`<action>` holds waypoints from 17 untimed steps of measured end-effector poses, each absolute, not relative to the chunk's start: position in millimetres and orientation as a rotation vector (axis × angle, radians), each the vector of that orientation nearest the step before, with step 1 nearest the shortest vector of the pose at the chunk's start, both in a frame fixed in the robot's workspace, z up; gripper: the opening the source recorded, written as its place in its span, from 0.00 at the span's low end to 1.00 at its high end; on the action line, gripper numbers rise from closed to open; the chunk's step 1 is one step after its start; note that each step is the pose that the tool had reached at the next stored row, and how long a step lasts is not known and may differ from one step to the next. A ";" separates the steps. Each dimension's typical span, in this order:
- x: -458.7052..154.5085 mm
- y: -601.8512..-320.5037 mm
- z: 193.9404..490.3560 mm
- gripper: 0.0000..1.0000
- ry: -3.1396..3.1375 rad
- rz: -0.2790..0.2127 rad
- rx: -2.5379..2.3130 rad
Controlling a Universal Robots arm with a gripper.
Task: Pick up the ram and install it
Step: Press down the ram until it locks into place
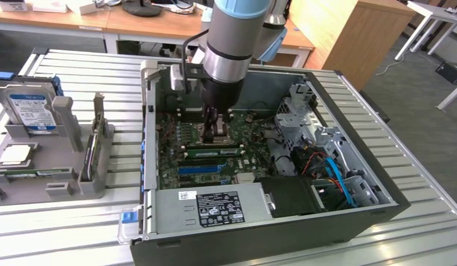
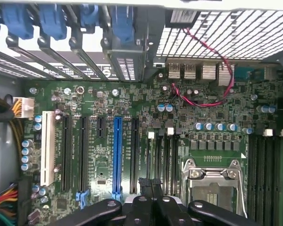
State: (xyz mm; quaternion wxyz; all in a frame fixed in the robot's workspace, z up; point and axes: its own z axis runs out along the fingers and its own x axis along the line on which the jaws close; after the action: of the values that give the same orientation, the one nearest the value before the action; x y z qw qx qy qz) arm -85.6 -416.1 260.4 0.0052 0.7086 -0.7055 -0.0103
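The arm reaches straight down from above, its wrist upright, and the black gripper at its end points downward with its fingers pressed together, toward the exterior view's left of centre.

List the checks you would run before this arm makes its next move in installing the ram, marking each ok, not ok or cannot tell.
1. Gripper shut: ok.
2. Ram held in the gripper: cannot tell.
3. Gripper low over the motherboard, inside the open case: ok.
4. Black slots next to the gripper free of sticks: ok.
5. Red wire well away from the gripper: ok.
6. Long blue slot apart from the gripper, untouched: ok.
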 end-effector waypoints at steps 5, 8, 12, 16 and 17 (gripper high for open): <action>-85.6 -416.1 262.4 0.11 -2.208 -0.030 2.218; -85.0 -416.1 262.5 0.11 -2.208 -0.030 2.217; -74.1 -416.1 262.4 0.11 -2.208 -0.030 2.218; -63.5 -416.1 262.5 0.11 -2.208 -0.030 2.218; -61.2 -416.1 262.5 0.11 -2.208 -0.030 2.218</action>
State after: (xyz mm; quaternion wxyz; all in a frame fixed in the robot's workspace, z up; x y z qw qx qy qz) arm -61.2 -416.1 262.5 0.0062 0.7086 -0.7055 -0.0097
